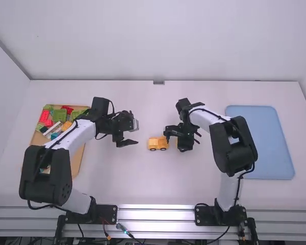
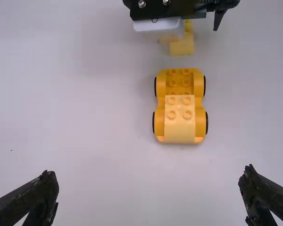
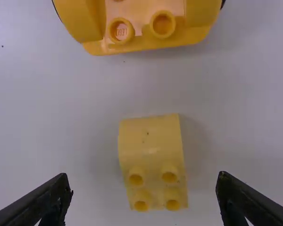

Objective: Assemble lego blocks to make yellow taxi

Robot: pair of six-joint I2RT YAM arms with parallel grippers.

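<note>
Holding the left tool [image 2: 148,173] wide apart, gripping nothing, beside the wheeled yellow base [image 2: 199,84] standing mid-desk [image 1: 143,189] and bearing a pale yellow block [image 2: 179,129]. Hanging the right tool [image 3: 143,176] spread and empty over the loose yellow block [image 3: 151,136]; probably preparing to add it, next needing lowering, pinching and aligning with bare studs.

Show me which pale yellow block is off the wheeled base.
The loose block by the open right gripper; the other block sits on the wheeled base.
</note>
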